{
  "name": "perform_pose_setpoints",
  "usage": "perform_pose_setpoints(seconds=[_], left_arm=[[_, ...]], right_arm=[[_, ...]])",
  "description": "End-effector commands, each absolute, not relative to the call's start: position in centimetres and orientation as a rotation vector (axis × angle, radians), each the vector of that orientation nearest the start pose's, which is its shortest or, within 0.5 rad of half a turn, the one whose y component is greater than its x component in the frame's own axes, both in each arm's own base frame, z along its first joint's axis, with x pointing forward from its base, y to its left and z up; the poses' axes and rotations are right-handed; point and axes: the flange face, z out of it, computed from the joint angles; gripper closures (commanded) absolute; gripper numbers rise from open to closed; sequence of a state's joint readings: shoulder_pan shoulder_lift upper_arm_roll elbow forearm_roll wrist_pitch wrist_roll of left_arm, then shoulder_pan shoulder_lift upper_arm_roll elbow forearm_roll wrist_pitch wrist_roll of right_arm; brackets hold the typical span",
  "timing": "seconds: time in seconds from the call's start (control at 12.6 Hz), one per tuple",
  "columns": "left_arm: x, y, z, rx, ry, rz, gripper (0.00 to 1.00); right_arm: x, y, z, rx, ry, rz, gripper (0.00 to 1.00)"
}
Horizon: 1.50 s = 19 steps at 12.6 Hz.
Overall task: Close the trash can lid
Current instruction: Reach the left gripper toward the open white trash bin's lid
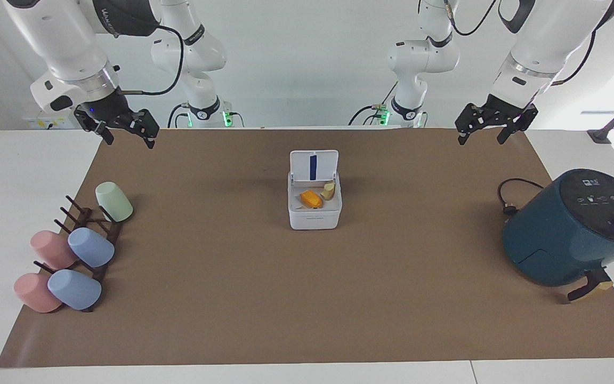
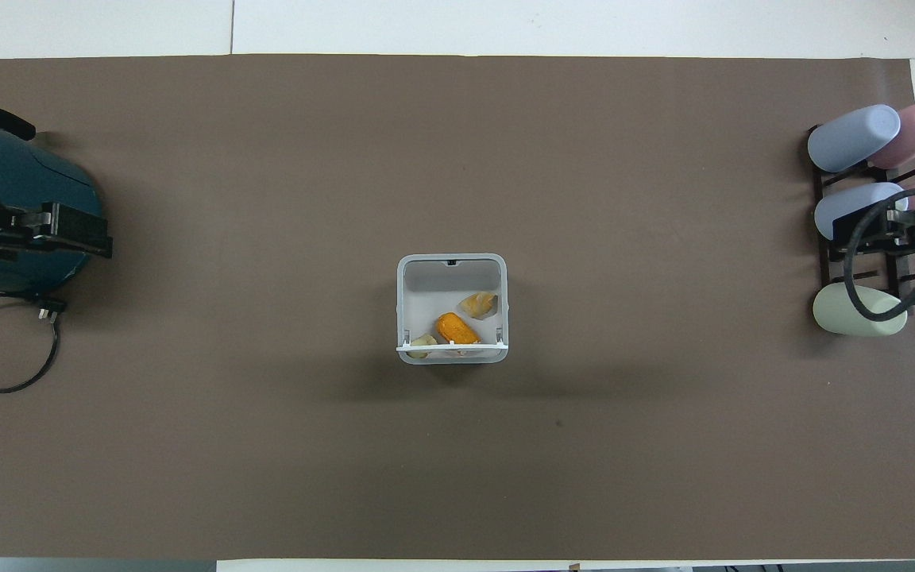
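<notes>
The trash can [image 1: 315, 205] sits mid-mat on the brown mat [image 1: 232, 298], well apart from both claws and about midway between them. Its lid [image 1: 314, 165] stands upright on a hinge at the rim nearest the robots, blue-striped underside facing away from them, so the box is open. Orange and pale scraps [image 1: 311, 199] lie inside, below the rim.

The left gripper [image 1: 490, 132] hangs in the air over the mat's left end, fingers spread and holding nothing. The air fryer [image 1: 568, 229] stands at that arm's end of the table. The right gripper [image 1: 128, 130] hangs likewise at its own end, fingers spread and empty, with the cup rack [image 1: 91, 234] and its pastel cups at that end. Both arms wait.

Expect a light, stiff plastic flap that swings freely. No grasp is likely needed. You would do best to press with a fingertip on the lid's top edge, pushing away from the robots and downward. The can looks light and may slide or tip if pushed low, so keep contact high and gentle.
</notes>
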<state>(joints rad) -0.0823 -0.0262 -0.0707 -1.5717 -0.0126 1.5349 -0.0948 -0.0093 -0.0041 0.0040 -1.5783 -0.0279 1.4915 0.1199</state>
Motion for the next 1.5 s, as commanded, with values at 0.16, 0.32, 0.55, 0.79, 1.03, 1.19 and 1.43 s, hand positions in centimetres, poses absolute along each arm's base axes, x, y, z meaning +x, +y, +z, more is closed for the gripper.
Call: perform_pose_setpoints(seconds=[0.16, 0.32, 0.55, 0.79, 1.03, 1.19, 1.43], left_arm=[[53.3, -7.9, 63.2, -3.137, 0.101, 0.009, 0.0], [53.3, -8.0, 63.2, -3.137, 0.103, 0.009, 0.0], [52.8, -9.3, 62.6, -3.133, 0.127, 0.033, 0.0], [48.9, -17.4, 60.9, -3.139, 0.159, 0.074, 1.0], [41.5, -26.4, 58.0, -3.179, 0.162, 0.037, 1.0], [37.9, -31.3, 56.7, -3.202, 0.179, 0.1, 1.0], [34.4, -37.1, 53.8, -3.264, 0.14, -0.008, 1.0]], right_arm=[[53.9, -0.8, 61.7, -3.166, 0.174, 0.144, 0.0], [53.9, -0.8, 61.7, -3.166, 0.174, 0.144, 0.0], [53.9, -0.8, 61.7, -3.166, 0.174, 0.144, 0.0], [53.9, -0.8, 61.7, -3.166, 0.174, 0.144, 0.0], [53.9, -0.8, 61.7, -3.166, 0.174, 0.144, 0.0], [53.9, -0.8, 61.7, -3.166, 0.174, 0.144, 0.0], [53.9, -0.8, 61.7, -3.166, 0.174, 0.144, 0.0]])
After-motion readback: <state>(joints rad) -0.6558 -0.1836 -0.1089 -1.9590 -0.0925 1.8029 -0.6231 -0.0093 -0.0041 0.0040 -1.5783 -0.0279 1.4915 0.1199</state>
